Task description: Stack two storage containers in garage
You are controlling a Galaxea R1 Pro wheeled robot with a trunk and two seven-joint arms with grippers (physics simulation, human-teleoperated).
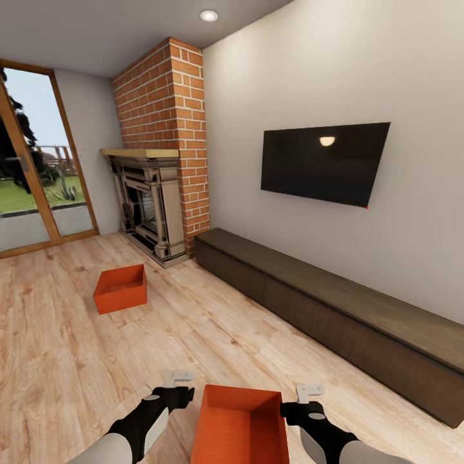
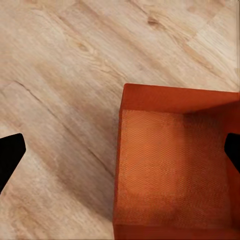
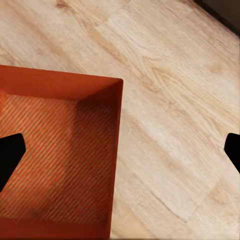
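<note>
At my six o'clock, right under me, the nearer storage container [image 1: 240,426] sits on the light wood plank floor [image 1: 58,348], with my left end effector [image 1: 178,380] just beside its left wall and my right end effector [image 1: 309,391] just beside its right wall. Both are spread wide: in each wrist view one finger sits over the bin's inside and the other over bare planks, so each straddles a wall and grips nothing yet. If I close unevenly, I judge the light bin could skid or twist, and a grip on thin low walls may let it tilt once lifted. Further out at ten o'clock the second storage container [image 1: 121,288] rests on the planks, well apart. Beyond it stands the brick fireplace [image 1: 161,187]; the long dark cabinet [image 1: 335,309] runs away at two o'clock, under the wall-mounted TV [image 1: 324,163].
</note>
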